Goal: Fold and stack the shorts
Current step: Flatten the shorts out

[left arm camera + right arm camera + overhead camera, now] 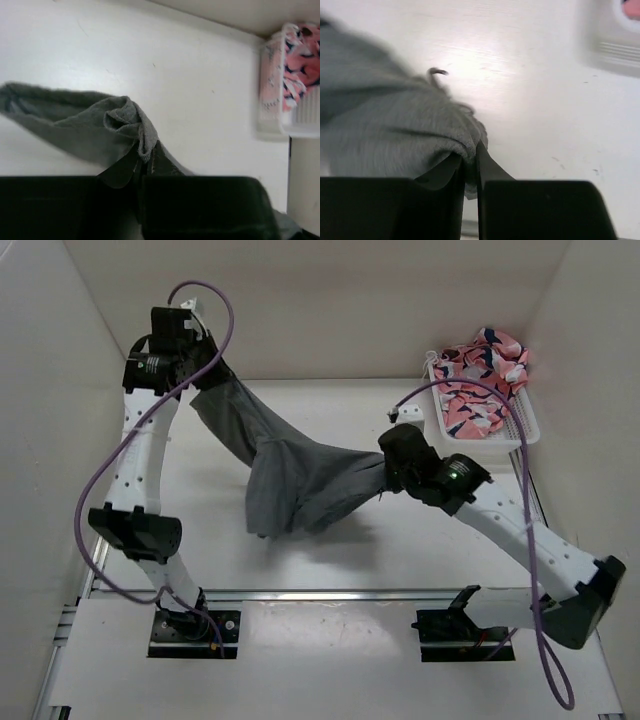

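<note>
Top external | shorts (300, 480) over white table (420, 550) | white walls (380, 310), possibly panels

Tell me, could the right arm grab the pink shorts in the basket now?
Probably not yet: the right gripper is shut on the grey shorts, also held by the left gripper. The pink shorts lie close by, nothing between.

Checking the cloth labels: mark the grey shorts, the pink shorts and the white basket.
grey shorts (300, 485), top view, sagging middle of the cloth.
pink shorts (482, 390), top view, middle of the heap.
white basket (525, 425), top view, its right wall.
</note>
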Controlling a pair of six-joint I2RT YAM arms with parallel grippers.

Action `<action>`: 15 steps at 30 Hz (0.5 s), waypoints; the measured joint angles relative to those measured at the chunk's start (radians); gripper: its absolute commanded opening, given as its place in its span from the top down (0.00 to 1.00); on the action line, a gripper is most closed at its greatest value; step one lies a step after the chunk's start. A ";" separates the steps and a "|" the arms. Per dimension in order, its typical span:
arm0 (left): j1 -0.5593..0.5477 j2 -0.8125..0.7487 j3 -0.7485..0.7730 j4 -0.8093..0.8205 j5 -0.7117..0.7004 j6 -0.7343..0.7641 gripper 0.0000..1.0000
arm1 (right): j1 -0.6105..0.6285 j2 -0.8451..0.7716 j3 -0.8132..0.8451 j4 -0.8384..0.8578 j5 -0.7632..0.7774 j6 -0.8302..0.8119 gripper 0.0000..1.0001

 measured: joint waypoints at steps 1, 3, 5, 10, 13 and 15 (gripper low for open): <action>0.020 0.037 0.041 0.003 -0.002 0.004 0.65 | -0.016 0.014 -0.006 0.011 0.024 -0.006 0.98; 0.047 0.155 0.135 0.006 -0.007 0.028 0.22 | -0.051 0.079 -0.025 0.053 0.045 -0.021 0.29; 0.069 0.319 0.246 0.002 -0.015 0.037 0.00 | -0.079 0.169 -0.031 0.084 0.042 -0.028 0.09; 0.105 0.608 0.263 -0.064 -0.046 0.039 0.00 | -0.106 0.352 -0.033 0.099 -0.005 -0.019 0.00; 0.113 0.547 0.027 -0.080 -0.072 0.040 0.09 | -0.135 0.332 -0.058 0.104 -0.087 0.012 0.02; 0.110 0.418 -0.168 -0.069 -0.085 0.039 0.14 | -0.195 0.272 -0.097 0.113 -0.164 0.040 0.02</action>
